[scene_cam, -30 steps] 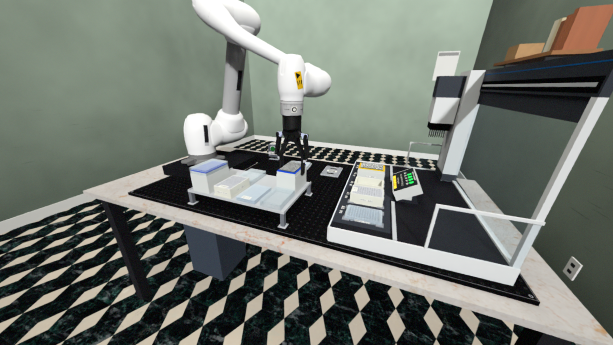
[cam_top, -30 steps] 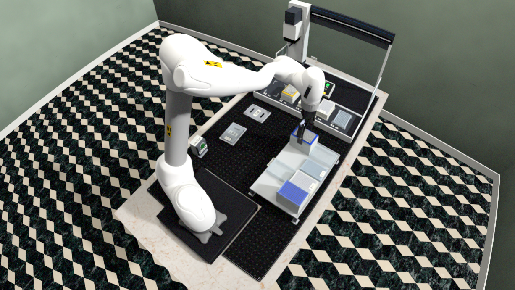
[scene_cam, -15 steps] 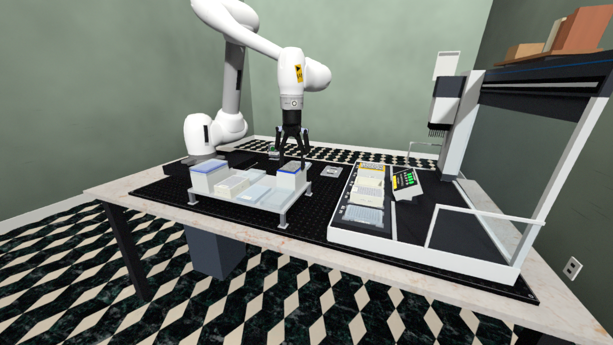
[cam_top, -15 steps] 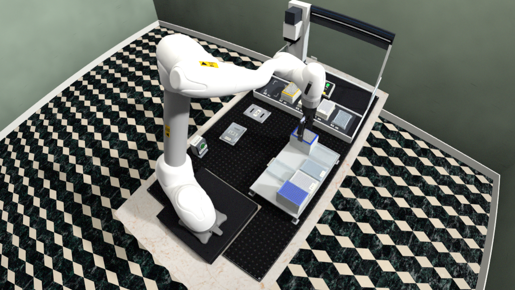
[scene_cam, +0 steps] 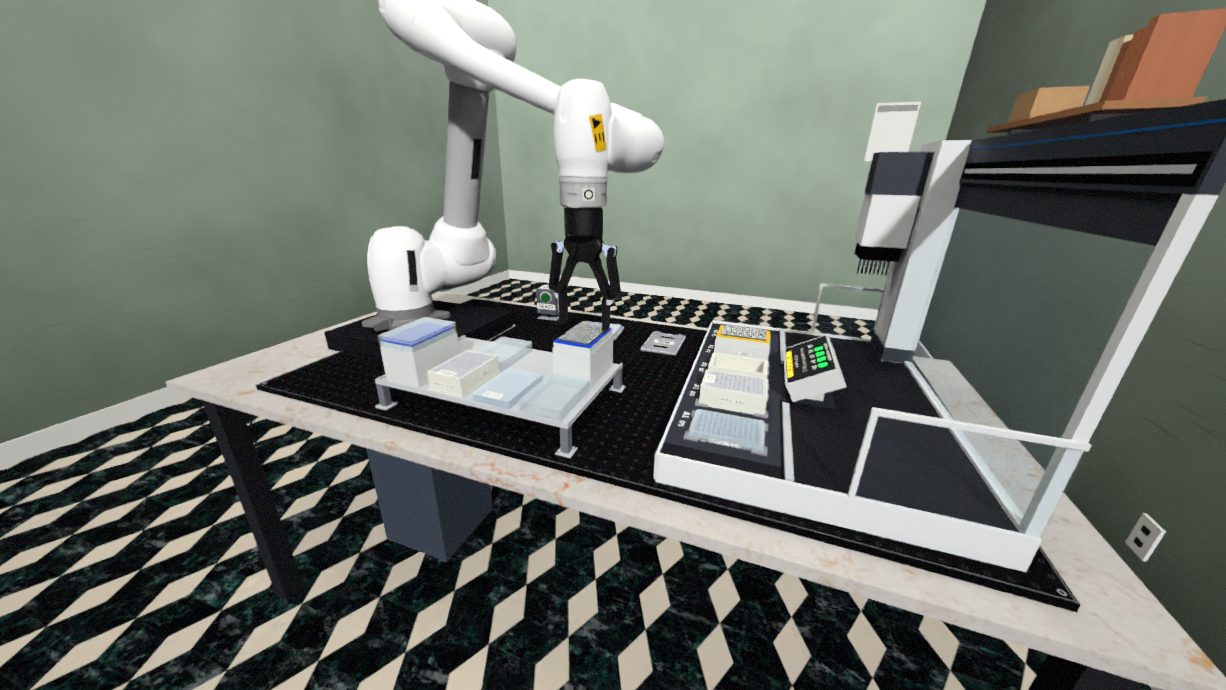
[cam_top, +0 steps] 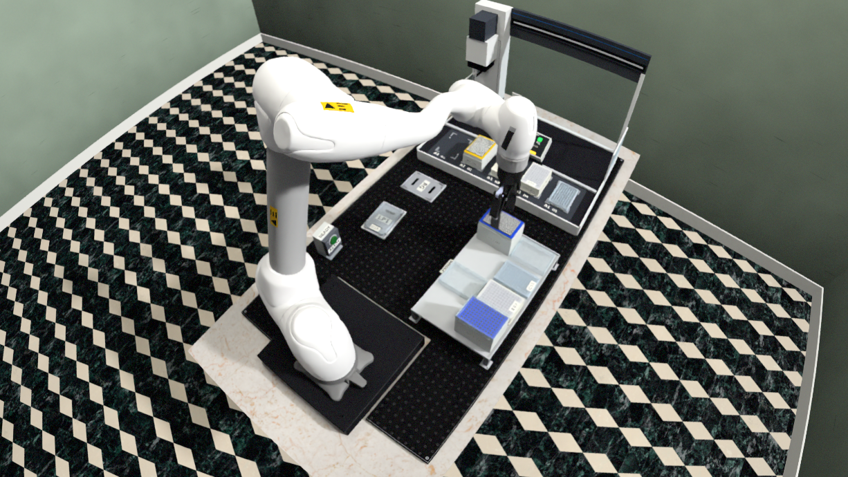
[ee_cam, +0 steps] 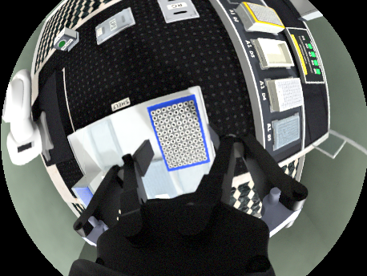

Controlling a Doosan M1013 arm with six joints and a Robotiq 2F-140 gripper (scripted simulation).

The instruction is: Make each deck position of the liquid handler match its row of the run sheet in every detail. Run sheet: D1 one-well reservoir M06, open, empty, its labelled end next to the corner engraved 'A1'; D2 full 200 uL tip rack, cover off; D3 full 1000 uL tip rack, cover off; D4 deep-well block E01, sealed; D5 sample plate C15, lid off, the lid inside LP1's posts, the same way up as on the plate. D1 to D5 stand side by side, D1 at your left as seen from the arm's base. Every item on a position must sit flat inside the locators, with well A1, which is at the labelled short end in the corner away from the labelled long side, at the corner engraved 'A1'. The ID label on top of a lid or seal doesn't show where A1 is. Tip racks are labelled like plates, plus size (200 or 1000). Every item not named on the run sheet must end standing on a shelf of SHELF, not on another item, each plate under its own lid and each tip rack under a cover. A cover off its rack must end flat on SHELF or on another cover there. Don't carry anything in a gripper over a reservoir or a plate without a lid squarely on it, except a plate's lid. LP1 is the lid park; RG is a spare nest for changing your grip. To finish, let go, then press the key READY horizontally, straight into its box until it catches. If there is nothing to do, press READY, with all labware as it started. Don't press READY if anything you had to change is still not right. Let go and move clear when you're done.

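Note:
My gripper (cam_top: pixel 496 214) (scene_cam: pixel 585 295) (ee_cam: pixel 179 139) is open and empty. It hangs a little above a blue-rimmed tip rack (cam_top: pixel 507 228) (scene_cam: pixel 583 338) (ee_cam: pixel 179 133), which has no cover and stands on the corner of SHELF (cam_top: pixel 433 296) (scene_cam: pixel 549 411) nearest the deck. On the deck, the leftmost position (cam_top: pixel 445 145) is bare. Beside it stand a yellow-rimmed tip rack (cam_top: pixel 479 151) (ee_cam: pixel 261 15), an open cream reservoir (ee_cam: pixel 276 53), a white block (cam_top: pixel 537 178) (ee_cam: pixel 288 93) and a clear plate (cam_top: pixel 562 194) (ee_cam: pixel 288 131). My arm hides the reservoir in the top view.
SHELF also holds a blue-covered rack (cam_top: pixel 481 319), a white plate (cam_top: pixel 499 296), a lidded plate (cam_top: pixel 516 278) and clear covers (cam_top: pixel 463 278). Two flat nests (cam_top: pixel 384 220) (cam_top: pixel 422 186) lie on the black board. The READY key box (cam_top: pixel 328 240) stands near my base. The handler's gantry (cam_top: pixel 486 41) rises behind the deck.

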